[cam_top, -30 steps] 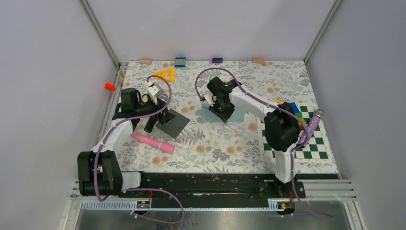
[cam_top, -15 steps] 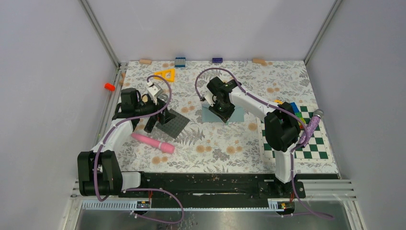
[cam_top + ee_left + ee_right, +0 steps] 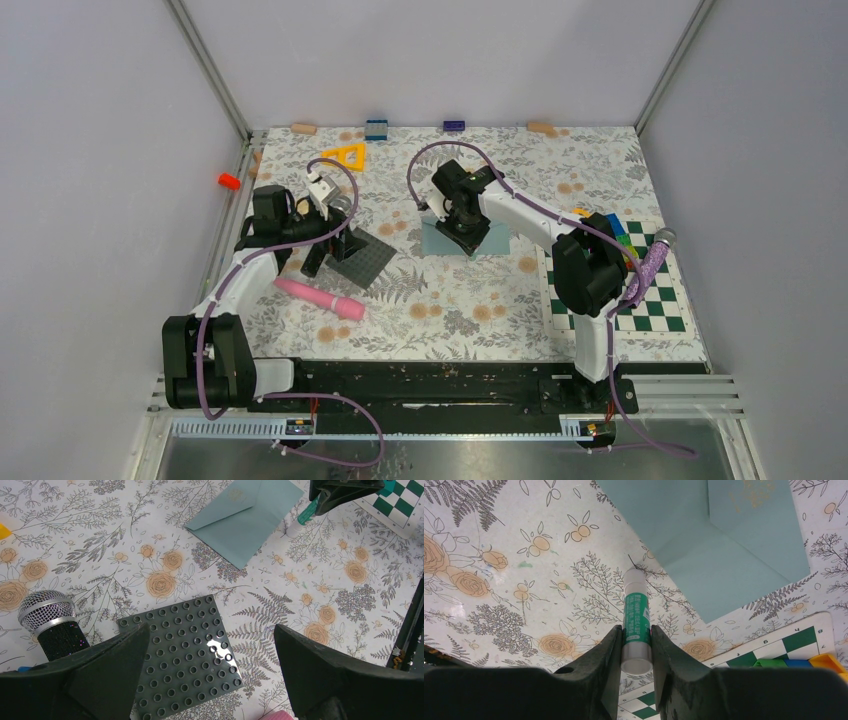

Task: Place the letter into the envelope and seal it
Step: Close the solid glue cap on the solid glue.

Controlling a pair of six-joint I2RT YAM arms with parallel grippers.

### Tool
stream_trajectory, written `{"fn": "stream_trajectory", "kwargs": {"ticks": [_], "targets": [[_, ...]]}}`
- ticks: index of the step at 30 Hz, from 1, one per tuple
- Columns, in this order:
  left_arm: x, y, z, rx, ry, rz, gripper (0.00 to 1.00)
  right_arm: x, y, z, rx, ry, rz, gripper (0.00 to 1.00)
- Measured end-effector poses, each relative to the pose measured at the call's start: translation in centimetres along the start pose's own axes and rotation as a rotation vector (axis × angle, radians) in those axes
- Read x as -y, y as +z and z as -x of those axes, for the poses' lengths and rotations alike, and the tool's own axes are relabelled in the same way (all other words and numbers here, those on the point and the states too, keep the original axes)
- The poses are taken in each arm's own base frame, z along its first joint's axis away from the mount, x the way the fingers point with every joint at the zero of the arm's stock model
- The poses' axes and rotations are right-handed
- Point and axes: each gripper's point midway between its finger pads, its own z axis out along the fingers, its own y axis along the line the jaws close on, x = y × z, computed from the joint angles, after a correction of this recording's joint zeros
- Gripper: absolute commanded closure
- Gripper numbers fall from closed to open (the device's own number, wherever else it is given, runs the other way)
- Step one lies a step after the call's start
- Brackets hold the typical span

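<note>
The teal-grey envelope (image 3: 437,240) lies flat on the flowered cloth, flap side up (image 3: 724,540), and also shows at the top of the left wrist view (image 3: 250,517). No letter is in view. My right gripper (image 3: 635,629) is shut on a green and white glue stick (image 3: 636,615), whose tip points down at the cloth right beside the envelope's edge. From above, that gripper (image 3: 463,228) covers the envelope's middle. My left gripper (image 3: 211,627) stands wide open over a dark grey studded plate (image 3: 185,655), with nothing between its fingers.
A pink cylinder (image 3: 318,298) lies near the left arm. A silver-headed microphone (image 3: 50,625) lies beside the grey plate. A green checkerboard (image 3: 650,300) with a purple microphone (image 3: 650,262) fills the right side. A yellow triangle (image 3: 346,156) and small blocks lie along the far edge.
</note>
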Motion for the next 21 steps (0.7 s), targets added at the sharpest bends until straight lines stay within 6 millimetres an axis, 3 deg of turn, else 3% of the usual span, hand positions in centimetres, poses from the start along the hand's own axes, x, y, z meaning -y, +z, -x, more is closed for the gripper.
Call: {"fn": "stream_trajectory", "kwargs": {"ticks": [21], "targets": [[-0.1, -0.1, 0.0, 0.001, -0.002, 0.002, 0.01, -0.2, 1.0, -0.5, 0.034, 0.000, -0.011, 1.00]]}}
